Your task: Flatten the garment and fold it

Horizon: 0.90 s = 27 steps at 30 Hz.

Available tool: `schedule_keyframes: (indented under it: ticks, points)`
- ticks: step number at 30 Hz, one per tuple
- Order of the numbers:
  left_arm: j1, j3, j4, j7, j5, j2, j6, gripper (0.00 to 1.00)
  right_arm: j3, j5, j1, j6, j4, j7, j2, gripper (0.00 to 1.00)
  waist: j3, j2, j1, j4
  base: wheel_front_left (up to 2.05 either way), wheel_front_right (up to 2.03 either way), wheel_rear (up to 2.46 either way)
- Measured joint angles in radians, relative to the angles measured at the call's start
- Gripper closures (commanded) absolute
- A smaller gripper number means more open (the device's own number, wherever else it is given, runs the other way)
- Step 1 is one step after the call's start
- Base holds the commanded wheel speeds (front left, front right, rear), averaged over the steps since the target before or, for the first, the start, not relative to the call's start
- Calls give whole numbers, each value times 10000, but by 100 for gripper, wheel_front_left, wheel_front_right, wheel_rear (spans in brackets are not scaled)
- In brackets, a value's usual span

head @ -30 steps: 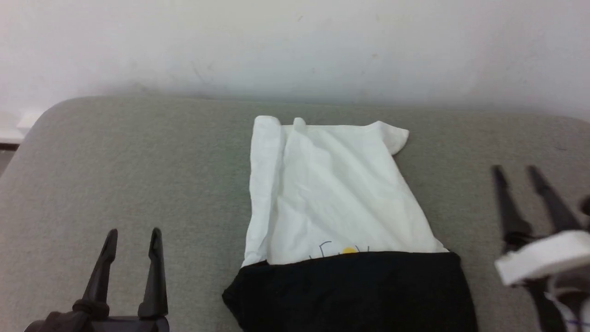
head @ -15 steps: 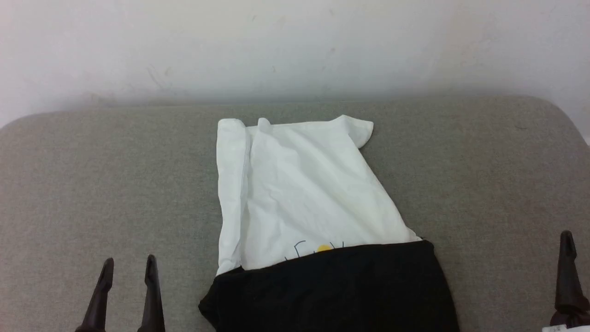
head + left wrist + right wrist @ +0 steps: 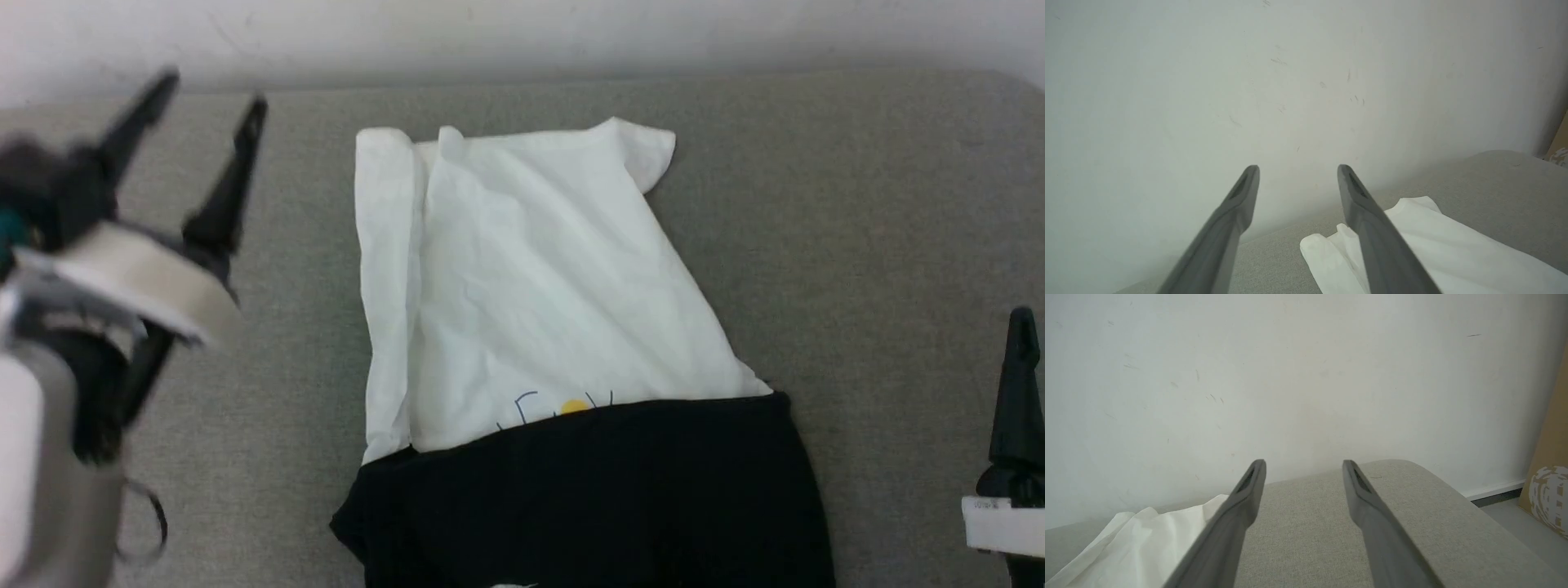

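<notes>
From the head, the garment lies mid-way across the grey padded surface, white body stretching far and black part across its near end, with the blurred left pincer spread, raised off to its left, and one finger of the right pincer at the near right. The left wrist shows that pincer spread, empty, the garment's white far end to its lower right. The right wrist shows its pincer spread and empty, the garment to its left.

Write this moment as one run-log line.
left gripper: open, empty, left of garment | right gripper: open, empty | garment: partly folded, on grey cushion
</notes>
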<state>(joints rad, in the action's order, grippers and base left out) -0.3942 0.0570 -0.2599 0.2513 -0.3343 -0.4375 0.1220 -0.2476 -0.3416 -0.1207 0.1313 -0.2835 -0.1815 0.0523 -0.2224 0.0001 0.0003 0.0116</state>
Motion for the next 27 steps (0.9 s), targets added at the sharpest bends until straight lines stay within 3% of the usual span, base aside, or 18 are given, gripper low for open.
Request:
schedule_keyframes:
  ticks: [5, 11, 18, 27]
  points:
    - [-2931, 654, 1455, 1572, -972, -660, 10, 0, 127, -10, 340, 0, -163, -58, 0, 0, -858, 0, 1, -80, 0, 0, 0]
    - [-4732, 1515, 3057, 2696, -1521, -826, 17, 0, 326, 4, 732, 0, -362, -69, 0, 0, -1876, -1, 1, -261, 0, 0, 0]
    - [-5515, 1969, 4391, 3747, -2144, -855, 19, 0, 376, 19, 916, 0, -514, -40, 2, 0, -2881, -1, 0, -571, 0, 0, 0]
    - [-5610, 2282, 5055, 4961, -2355, -846, -123, 0, 506, 15, 1055, 0, -579, -38, 0, 0, -3845, -1, -2, -903, 0, 0, 0]
